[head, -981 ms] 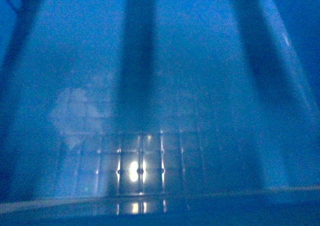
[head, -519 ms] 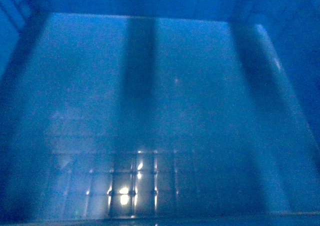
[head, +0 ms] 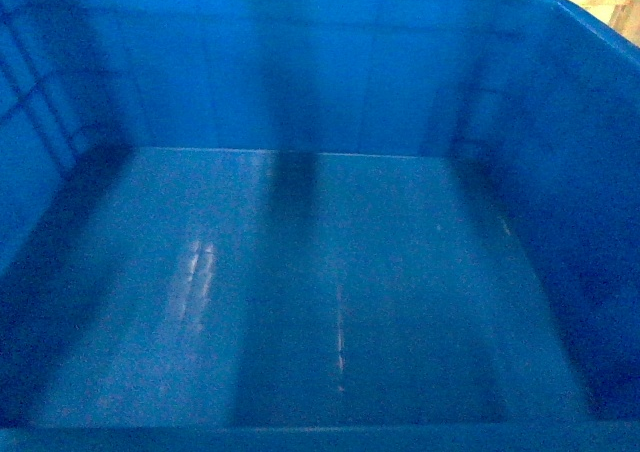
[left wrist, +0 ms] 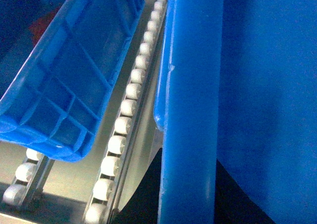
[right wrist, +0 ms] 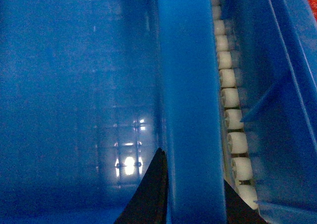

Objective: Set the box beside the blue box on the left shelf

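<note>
Black fingers of the left gripper (left wrist: 185, 194) show at six o'clock of the left wrist view, one dark wedge on each side of the thick rim of the box (left wrist: 190, 105), a bright-blue plastic crate, so this gripper is clamped on that rim. At nine o'clock of the same view a second blue crate (left wrist: 64, 85) with a ribbed outer wall tilts across the frame, and between the two crates a rail of small white rollers (left wrist: 130, 92) belonging to the left shelf (left wrist: 141, 125) runs from six o'clock up toward twelve; a few more rollers sit at seven o'clock under the second crate. From the head camera, the box fills everything: its plain floor with two darker stripes running toward twelve o'clock, its walls rising on three sides, and its near rim along six o'clock. On the right wrist view, the right gripper (right wrist: 190, 194) shows the same way, black fingers at six o'clock straddling the crate's rim and clenched on it. At three o'clock there, another line of white rollers runs just beside the rim, with a further blue crate wall (right wrist: 277, 95) beyond it.
</note>
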Tool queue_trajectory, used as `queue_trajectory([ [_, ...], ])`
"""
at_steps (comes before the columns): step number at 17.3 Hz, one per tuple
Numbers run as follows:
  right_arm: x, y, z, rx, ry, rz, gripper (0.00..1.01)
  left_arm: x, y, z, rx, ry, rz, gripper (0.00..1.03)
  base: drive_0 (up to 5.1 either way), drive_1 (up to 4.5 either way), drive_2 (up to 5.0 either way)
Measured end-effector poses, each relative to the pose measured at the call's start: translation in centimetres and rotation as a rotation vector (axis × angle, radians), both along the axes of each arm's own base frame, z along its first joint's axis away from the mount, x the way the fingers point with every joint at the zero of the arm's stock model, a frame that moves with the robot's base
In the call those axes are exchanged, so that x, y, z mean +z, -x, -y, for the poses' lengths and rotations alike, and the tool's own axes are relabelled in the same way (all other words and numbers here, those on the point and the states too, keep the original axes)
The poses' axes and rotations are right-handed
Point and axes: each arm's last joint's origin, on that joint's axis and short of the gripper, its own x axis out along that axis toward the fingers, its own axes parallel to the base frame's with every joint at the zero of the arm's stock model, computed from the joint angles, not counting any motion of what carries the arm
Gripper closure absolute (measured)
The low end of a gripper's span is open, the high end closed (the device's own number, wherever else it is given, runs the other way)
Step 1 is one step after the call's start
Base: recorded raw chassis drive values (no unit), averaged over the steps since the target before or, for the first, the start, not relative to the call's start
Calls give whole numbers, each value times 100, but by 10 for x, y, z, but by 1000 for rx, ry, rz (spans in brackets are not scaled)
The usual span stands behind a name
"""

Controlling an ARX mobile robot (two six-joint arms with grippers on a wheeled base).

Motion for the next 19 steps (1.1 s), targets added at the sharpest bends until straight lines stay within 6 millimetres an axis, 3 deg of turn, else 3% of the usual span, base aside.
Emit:
queue_trajectory([
  [4,-17,-11,-9,-2,4,-65,90,-18,-15,-10,3,3,-74,90,0,0,0],
  [9,-23,-19,-18,1,8,-65,91,-33,-26,-19,3,28,-86,90,0,0,0],
  [19,-33,-18,-24,2,26,-120,91,-44,-23,-23,-2,40,-143,90,0,0,0],
])
